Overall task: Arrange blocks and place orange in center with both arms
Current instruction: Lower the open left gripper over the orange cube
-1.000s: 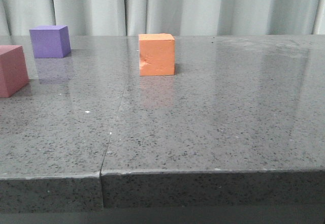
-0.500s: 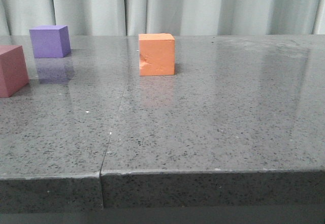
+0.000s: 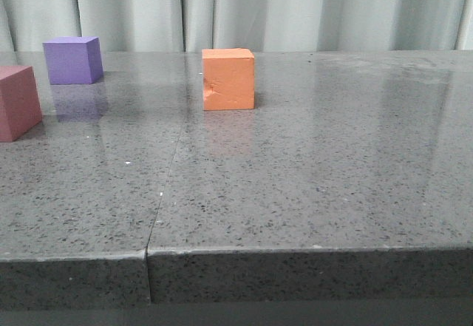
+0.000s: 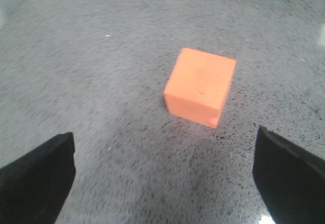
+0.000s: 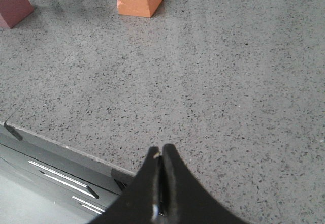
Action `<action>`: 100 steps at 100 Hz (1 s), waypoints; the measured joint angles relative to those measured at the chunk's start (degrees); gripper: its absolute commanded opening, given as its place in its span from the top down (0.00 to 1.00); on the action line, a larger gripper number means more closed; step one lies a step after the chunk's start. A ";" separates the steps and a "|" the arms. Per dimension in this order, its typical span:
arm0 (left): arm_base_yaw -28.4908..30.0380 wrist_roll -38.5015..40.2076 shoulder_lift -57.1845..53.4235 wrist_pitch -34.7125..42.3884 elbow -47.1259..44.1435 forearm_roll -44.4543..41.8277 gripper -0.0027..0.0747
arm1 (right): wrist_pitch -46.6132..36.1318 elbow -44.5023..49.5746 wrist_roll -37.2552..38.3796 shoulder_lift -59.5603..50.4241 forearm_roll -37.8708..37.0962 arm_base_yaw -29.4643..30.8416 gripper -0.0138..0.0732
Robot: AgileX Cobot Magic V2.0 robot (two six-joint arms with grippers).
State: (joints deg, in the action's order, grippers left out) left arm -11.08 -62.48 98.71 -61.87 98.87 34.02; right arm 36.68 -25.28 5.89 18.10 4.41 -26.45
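Cropping the pink cube [image 3: 18, 102] at 9 o'clock, the front view hides both arms. Left gripper [image 4: 162, 176] spread wide above the orange [image 4: 200, 86]; right gripper [image 5: 161, 155] pressed together near the table [image 3: 310, 185] edge.

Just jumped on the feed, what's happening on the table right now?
Nothing is held at this moment. The left gripper is wide open with the orange cube on the table ahead of its fingers, not touching it. The right gripper is shut and empty, near the table's front edge. In the front view the orange cube stands alone mid-table, with the purple cube far back left and the pink cube at the left edge.
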 measured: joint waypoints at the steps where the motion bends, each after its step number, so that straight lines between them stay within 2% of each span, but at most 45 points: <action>1: -0.13 -0.17 0.25 -0.33 0.24 0.10 0.10 | 0.00 0.00 0.00 0.00 0.00 0.00 0.92; 30: -6.02 -8.56 8.92 -1.43 6.17 0.10 0.10 | 0.00 0.00 0.00 0.00 0.00 0.00 0.92; 66: -10.50 -9.42 15.46 2.36 7.12 -0.23 0.10 | 0.00 0.00 0.00 0.00 0.00 0.00 0.92; 100: -10.96 -9.42 19.31 6.54 7.26 -0.37 0.10 | 0.00 0.00 0.00 0.00 0.00 0.00 0.92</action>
State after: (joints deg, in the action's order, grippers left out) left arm -22.04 -71.90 118.01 -55.32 106.12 33.65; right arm 36.68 -25.28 5.89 18.10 4.41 -26.45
